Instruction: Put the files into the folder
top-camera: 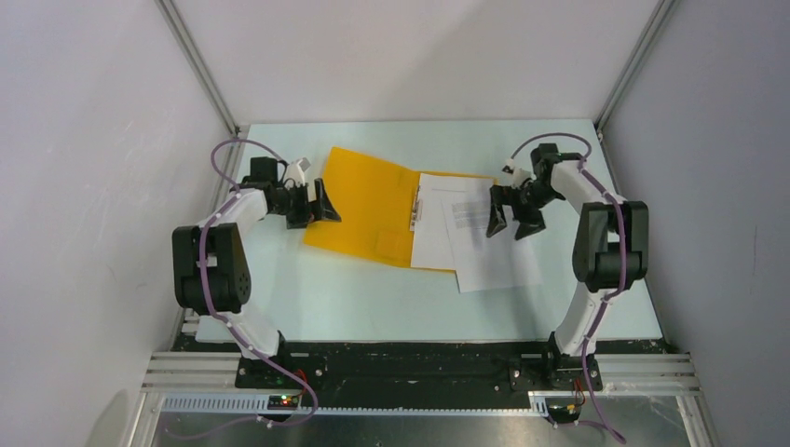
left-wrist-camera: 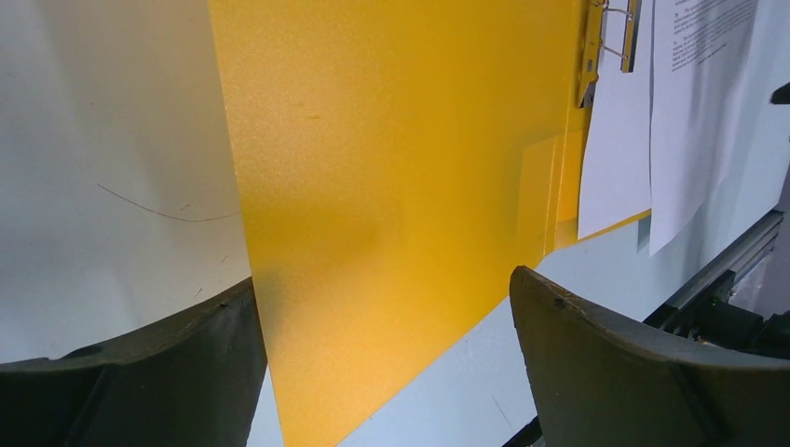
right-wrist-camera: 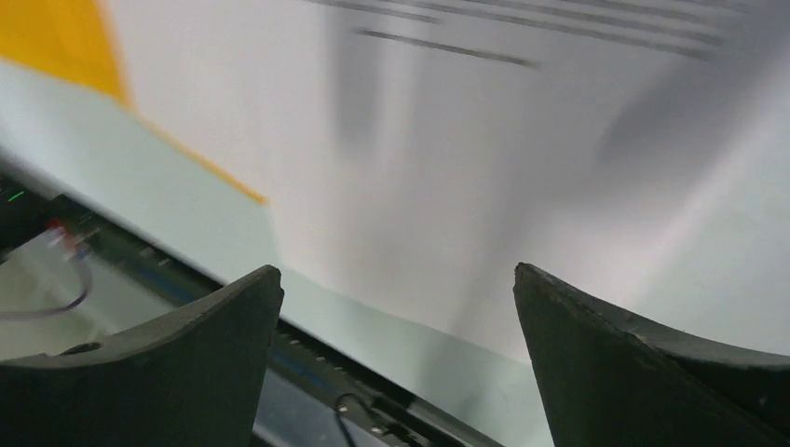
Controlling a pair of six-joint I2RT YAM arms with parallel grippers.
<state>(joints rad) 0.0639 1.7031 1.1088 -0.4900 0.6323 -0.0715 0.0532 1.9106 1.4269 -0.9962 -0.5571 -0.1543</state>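
Left claw (top-camera: 314, 207) gapes at the left edge of the flat orange-yellow card folder (top-camera: 363, 209), which lies open on the pale worktop (top-camera: 373, 298). Thin white printed paper files (top-camera: 475, 237) overlap its right half. They look floppy - best pinched at an overhanging edge. Right claw (top-camera: 512, 222) is spread above them.

One orange-yellow folder (top-camera: 363, 209), two white printed sheets (top-camera: 498, 256), two robot arms (top-camera: 214, 265), one pale table (top-camera: 373, 307)

Printed text on the files (right-wrist-camera: 447, 186) is blurred, unreadable.
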